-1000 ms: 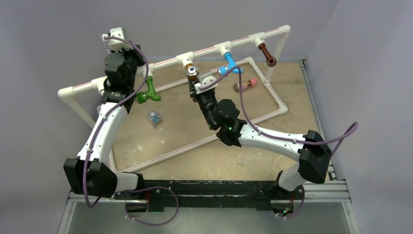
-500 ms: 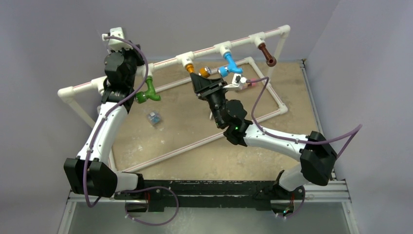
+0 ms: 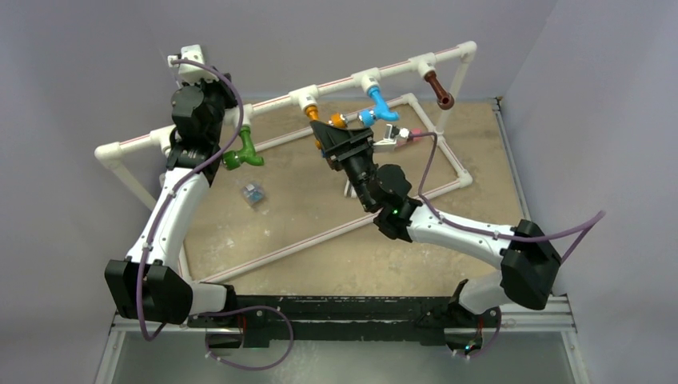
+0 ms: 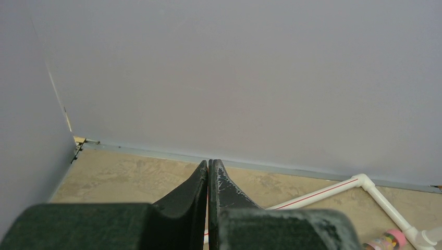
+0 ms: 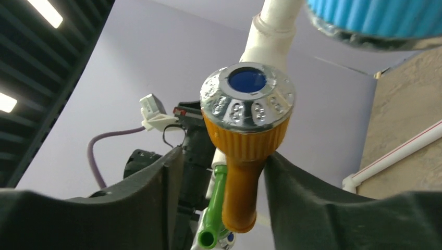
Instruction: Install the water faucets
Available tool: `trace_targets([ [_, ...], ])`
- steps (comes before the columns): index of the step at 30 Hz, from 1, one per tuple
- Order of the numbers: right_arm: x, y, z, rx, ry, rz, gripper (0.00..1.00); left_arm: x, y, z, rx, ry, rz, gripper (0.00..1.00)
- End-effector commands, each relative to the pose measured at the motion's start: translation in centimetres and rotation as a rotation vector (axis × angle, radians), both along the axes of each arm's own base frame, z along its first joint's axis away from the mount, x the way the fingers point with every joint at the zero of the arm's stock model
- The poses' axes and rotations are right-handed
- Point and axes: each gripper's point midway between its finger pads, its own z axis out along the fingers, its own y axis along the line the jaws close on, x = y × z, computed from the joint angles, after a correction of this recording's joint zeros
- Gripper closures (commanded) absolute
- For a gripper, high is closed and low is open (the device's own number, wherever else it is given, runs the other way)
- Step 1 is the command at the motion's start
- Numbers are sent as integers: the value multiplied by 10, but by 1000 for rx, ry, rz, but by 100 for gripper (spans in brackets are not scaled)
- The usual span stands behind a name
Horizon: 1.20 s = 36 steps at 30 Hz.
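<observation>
The white pipe frame [image 3: 336, 84] has a raised far rail with tee joints, and a faucet sits in each. From left to right these are the green faucet [image 3: 242, 152], the orange faucet [image 5: 244, 143], the blue faucet [image 3: 379, 106] and the brown faucet [image 3: 438, 90].

The right gripper [image 5: 224, 153] reaches up to the orange faucet from the near side. Its jaws are parted on either side of the faucet's stem. The right finger [image 5: 292, 182] touches the stem, while a gap shows between the stem and the left finger [image 5: 161, 182], so nothing is pinched. The faucet's chrome-ringed nozzle faces the wrist camera, with the blue faucet's ribbed head just above it to the right.

The left gripper [image 4: 208, 164] is clenched on nothing, fingertips pressed together. It is held high at the left end of the rail, just beside the green faucet, and points at the far wall.

On the table [image 3: 304, 232], a pink-ended tube [image 4: 388, 241] lies inside the frame's floor loop, right of the right wrist and partly hidden by it in the top view. A small clear block [image 3: 253, 193] lies near the green faucet, well apart from both grippers.
</observation>
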Motion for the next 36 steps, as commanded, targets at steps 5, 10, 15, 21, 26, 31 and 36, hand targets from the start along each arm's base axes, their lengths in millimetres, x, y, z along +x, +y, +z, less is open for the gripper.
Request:
trace_targets([
  [5, -50, -8, 38, 26, -98, 151, 26, -7, -8, -127, 28, 392, -40, 100],
  [10, -53, -20, 20, -114, -98, 113, 20, -7, -8, -127, 28, 392, -41, 100],
  [15, -52, -42, 7, -254, -113, 34, 18, -7, -8, -127, 26, 393, -42, 100],
  [21, -57, -57, 32, -556, -330, -52, 17, -7, -8, -130, 25, 399, -43, 100],
  [26, -52, -72, 46, -847, -505, -158, 17, -6, -8, -129, 25, 399, -43, 100],
  [31, -45, -85, 59, -1143, -695, -273, 18, -6, -8, -130, 26, 400, -44, 100],
  [36, -56, -82, 60, -1391, -1001, -317, 18, -6, -8, -131, 27, 403, -43, 100],
])
